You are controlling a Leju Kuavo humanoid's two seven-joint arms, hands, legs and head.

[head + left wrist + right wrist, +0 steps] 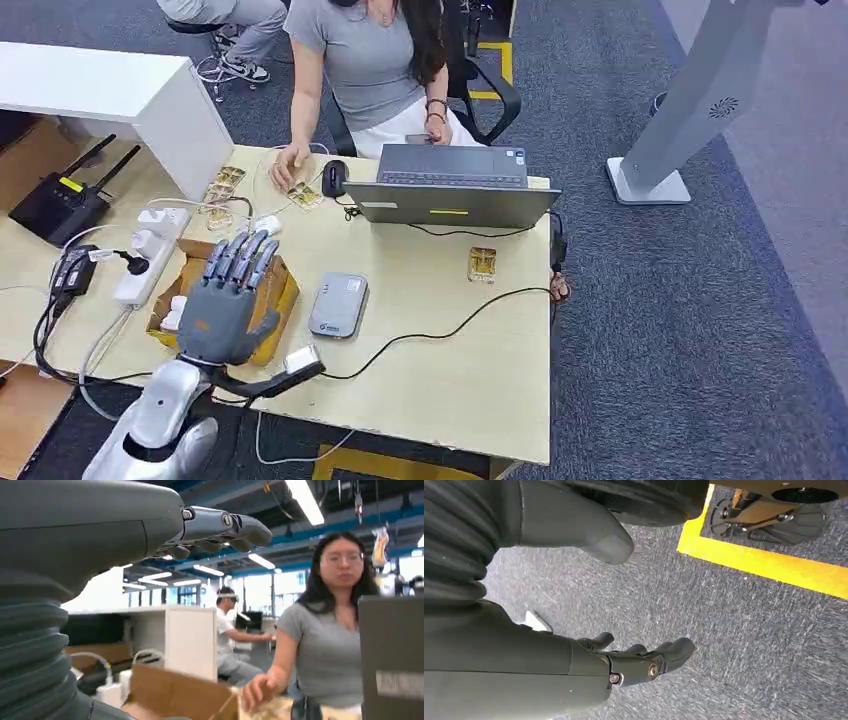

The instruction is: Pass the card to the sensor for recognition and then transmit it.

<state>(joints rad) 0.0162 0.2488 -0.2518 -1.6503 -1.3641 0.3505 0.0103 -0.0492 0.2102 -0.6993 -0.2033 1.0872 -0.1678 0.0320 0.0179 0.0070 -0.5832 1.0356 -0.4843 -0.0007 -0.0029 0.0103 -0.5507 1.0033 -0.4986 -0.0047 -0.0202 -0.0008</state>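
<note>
Even, bright overhead light falls on the bench [440, 340], with soft, faint shadows. In the left wrist view, ceiling lamps [306, 502] and windows [260, 592] glare, and near surfaces blur. The right wrist view shows streaked, blurred carpet [704, 605].

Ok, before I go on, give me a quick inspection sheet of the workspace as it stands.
Surface: light wooden desk, crowded along its far and left parts.
Job's things: grey sensor box lies flat mid-desk; cards lie by the person's hand; one more card in front of the laptop.
Clutter: open cardboard box, power strip, router, mouse.
Hands: left hand hovers over the cardboard box, fingers spread, holding nothing; right hand hangs over the carpet, holding nothing.
Cables: black lead crosses the desk; more cables around the power strip.
Surroundings: seated person, white kiosk stand.
</note>
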